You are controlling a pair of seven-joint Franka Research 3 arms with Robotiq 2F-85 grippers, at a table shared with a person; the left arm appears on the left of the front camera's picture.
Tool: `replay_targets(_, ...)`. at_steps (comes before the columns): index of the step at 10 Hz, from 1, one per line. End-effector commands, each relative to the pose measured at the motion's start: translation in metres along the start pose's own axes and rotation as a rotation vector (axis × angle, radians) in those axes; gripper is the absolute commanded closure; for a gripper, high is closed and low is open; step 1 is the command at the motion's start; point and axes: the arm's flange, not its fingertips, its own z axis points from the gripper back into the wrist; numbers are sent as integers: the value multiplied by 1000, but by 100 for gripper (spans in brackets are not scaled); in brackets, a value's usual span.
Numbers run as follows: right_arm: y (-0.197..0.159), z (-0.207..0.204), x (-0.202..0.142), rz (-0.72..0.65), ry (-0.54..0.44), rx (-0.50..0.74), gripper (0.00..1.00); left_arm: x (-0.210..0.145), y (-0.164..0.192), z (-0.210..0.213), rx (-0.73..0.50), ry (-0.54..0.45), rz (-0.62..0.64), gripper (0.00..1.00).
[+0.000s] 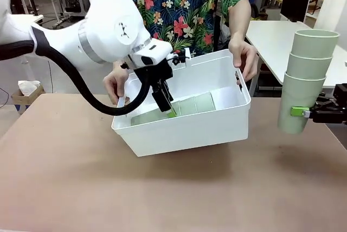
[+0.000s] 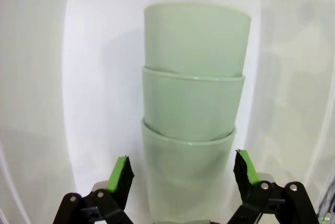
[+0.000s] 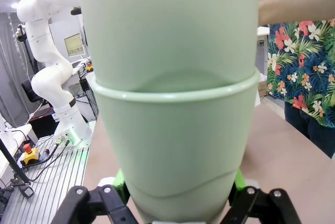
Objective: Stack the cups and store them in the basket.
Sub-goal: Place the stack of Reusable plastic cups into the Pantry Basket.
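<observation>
- Three nested cups (image 1: 306, 75) stand upright in the right gripper (image 1: 299, 112), clamped tight on the bottom one, out at the table's (image 1: 81, 178) right edge.
- The basket (image 1: 184, 129) lies well to that stack's left.
- Inside it, three more cups (image 2: 193, 103) lie on their side, long axis pointing away from the left gripper (image 2: 183, 171), whose jaws gape either side of the nearest cup.
- Beyond, the person's hands (image 1: 245, 58) hold the rim.
</observation>
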Motion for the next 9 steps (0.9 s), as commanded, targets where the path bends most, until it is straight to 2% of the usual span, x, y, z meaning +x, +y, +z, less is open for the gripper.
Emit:
replay_targets(1,1,0,5,10,-4,1,15,-13,-6,45,-53,-94,-13,0)
replay_targets(3,1,0,5,10,-4,1,15,-29,-7,94,-90,-192,-3,0)
replay_targets(6,1,0,5,10,-4,1,15,-85,-11,177,-142,-372,-40,0)
replay_targets(7,1,0,5,10,-4,1,15,-113,-12,206,-161,-460,-43,0)
replay_targets(9,1,0,5,10,-4,1,15,-198,-11,263,-112,-596,-36,0)
